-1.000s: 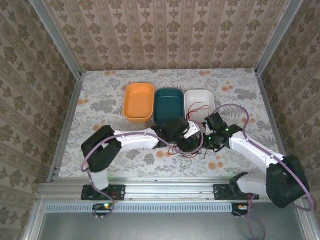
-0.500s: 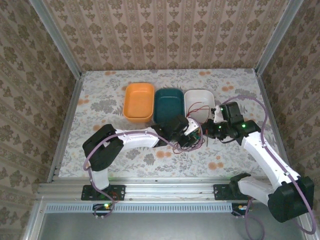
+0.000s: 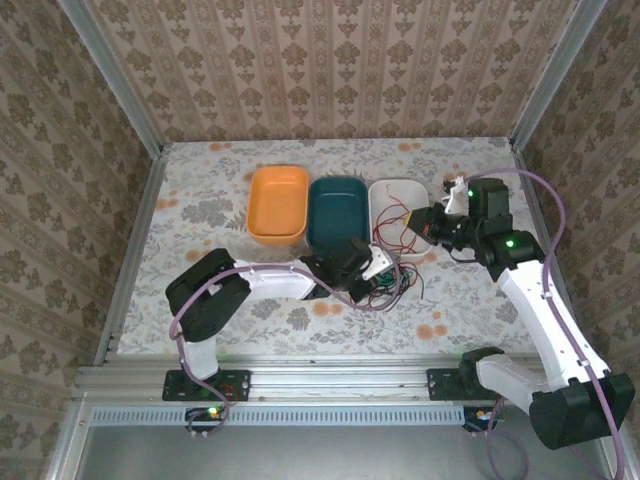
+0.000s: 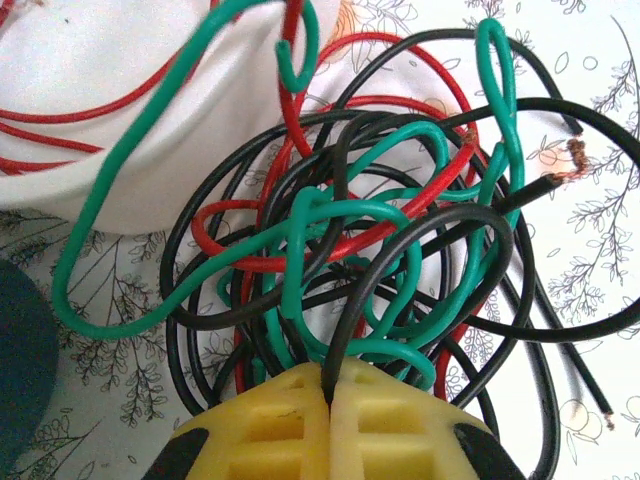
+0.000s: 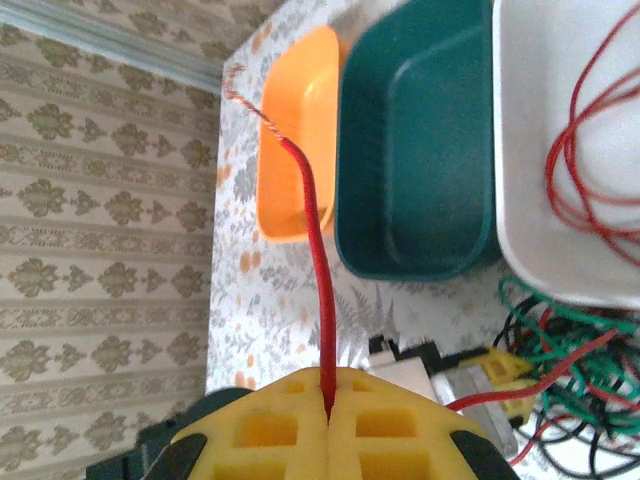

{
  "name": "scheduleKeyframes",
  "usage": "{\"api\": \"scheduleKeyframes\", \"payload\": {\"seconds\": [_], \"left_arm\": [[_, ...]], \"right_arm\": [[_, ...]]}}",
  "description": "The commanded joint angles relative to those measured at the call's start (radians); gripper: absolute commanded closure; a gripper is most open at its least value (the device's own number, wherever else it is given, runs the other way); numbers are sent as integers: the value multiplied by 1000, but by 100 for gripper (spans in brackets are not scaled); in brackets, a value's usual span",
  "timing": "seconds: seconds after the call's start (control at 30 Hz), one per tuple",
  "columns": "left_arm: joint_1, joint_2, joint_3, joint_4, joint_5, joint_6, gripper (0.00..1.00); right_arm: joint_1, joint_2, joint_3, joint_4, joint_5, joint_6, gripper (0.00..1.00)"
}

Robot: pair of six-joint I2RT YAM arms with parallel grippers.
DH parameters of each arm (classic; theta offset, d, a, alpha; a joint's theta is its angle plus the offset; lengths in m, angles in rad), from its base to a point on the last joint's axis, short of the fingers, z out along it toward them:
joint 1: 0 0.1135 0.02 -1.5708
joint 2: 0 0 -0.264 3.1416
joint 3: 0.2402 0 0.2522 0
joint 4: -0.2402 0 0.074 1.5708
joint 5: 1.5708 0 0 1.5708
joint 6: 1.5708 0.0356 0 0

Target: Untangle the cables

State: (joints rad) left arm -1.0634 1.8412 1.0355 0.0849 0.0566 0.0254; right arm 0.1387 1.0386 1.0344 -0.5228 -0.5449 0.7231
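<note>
The cables (image 4: 380, 240) lie as a knot of red, green and black wires on the flowered table, just in front of the white tray (image 4: 90, 80). My left gripper (image 4: 328, 388) is shut on a black cable at the near side of the knot; from above it (image 3: 390, 278) sits right at the tangle (image 3: 402, 285). My right gripper (image 5: 328, 398) is shut on a red cable (image 5: 310, 230), whose bare copper end sticks out past the fingers. In the top view it (image 3: 432, 222) hangs over the white tray's right edge, with red wire (image 3: 400, 225) trailing back toward the knot.
Three trays stand in a row behind the tangle: orange (image 3: 278, 203), teal (image 3: 337, 208) and white (image 3: 400, 198), the white one holding loops of red wire. Metal rails and patterned walls close in the table on three sides.
My left gripper has closed on a black cable at the knot. My right arm has swung up and back to the right with the red cable, drawing it away from the tangle.
</note>
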Motion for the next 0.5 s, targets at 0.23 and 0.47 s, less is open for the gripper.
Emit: {"api": "scheduleKeyframes", "payload": {"seconds": [0.23, 0.47], "left_arm": [[10, -49, -76, -56, -13, 1, 100], [5, -61, -86, -62, -35, -8, 100]], "right_arm": [[-50, -4, 265, 68, 266, -127, 100], [-96, 26, 327, 253, 350, -135, 100]]}}
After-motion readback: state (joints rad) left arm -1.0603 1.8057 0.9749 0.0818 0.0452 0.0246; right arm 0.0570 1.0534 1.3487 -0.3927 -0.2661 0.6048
